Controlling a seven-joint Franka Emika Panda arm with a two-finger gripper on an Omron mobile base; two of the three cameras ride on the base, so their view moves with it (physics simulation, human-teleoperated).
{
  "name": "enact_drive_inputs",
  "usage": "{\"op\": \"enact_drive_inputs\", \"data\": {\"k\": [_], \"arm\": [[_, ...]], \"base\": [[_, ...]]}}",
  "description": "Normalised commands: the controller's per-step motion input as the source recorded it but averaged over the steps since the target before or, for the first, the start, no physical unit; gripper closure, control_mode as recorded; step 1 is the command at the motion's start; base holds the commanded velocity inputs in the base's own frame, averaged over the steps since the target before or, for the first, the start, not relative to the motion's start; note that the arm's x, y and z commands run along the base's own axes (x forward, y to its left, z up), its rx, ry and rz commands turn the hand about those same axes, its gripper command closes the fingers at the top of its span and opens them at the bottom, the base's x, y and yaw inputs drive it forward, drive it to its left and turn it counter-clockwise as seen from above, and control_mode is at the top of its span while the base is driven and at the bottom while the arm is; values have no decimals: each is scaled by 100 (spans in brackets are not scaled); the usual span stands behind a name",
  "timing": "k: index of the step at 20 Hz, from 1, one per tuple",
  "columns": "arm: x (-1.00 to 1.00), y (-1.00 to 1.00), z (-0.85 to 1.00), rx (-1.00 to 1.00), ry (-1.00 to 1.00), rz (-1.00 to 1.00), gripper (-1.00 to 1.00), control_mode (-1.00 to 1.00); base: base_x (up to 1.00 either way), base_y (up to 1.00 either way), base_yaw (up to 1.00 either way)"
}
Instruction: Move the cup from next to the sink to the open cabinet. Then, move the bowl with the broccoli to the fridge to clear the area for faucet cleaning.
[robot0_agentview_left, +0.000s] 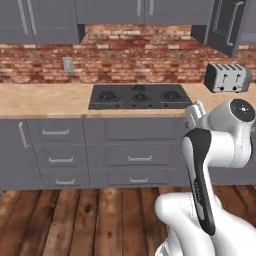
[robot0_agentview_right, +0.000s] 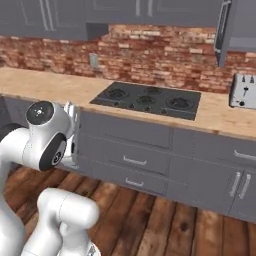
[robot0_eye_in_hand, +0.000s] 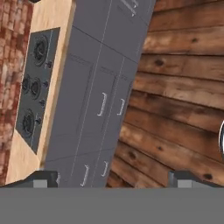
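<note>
Left base view puts me behind the robot, facing a long run of light wood counter (robot0_agentview_left: 45, 102) against a red brick wall (robot0_agentview_left: 125, 52), with grey drawer units (robot0_agentview_left: 100, 152) below it and a plank floor underfoot. Above, at about one o'clock, a tall grey wall cabinet stands with its door (robot0_agentview_left: 225, 25) swung out, a long silver bar handle on it; I take that to be the open cabinet the cup is bound for. At twelve o'clock a black hob (robot0_agentview_left: 137, 96) is sunk into the counter, and at two o'clock a silver toaster (robot0_agentview_left: 227, 77) sits just under the open door. The white arm (robot0_agentview_left: 210, 150) is folded up at four o'clock, its hand turned toward the drawers. In the hand view the gripper (robot0_eye_in_hand: 116, 177) has its two dark tips standing wide apart at the bottom with nothing between them, so it is released and carrying nothing. I can see neither cup, sink, bowl nor faucet along this stretch, so I cannot tell which way the cup lies from the pincer or how it stands. My guess is the base must drive along the counter to find the sink first.
</note>
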Motion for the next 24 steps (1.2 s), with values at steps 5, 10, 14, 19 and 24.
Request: {"op": "enact_drive_inputs", "data": {"k": [5, 10, 14, 19, 24], "arm": [[0, 0, 0, 0, 0, 0, -100, 100], [0, 0, 0, 0, 0, 0, -100, 100], [0, 0, 0, 0, 0, 0, -100, 100], [0, 0, 0, 0, 0, 0, -100, 100], [0, 0, 0, 0, 0, 0, -100, 100]], "base": [[100, 0, -24], [92, 0, -51], [53, -5, -75], [39, -18, -78], [32, -66, -74]]}}
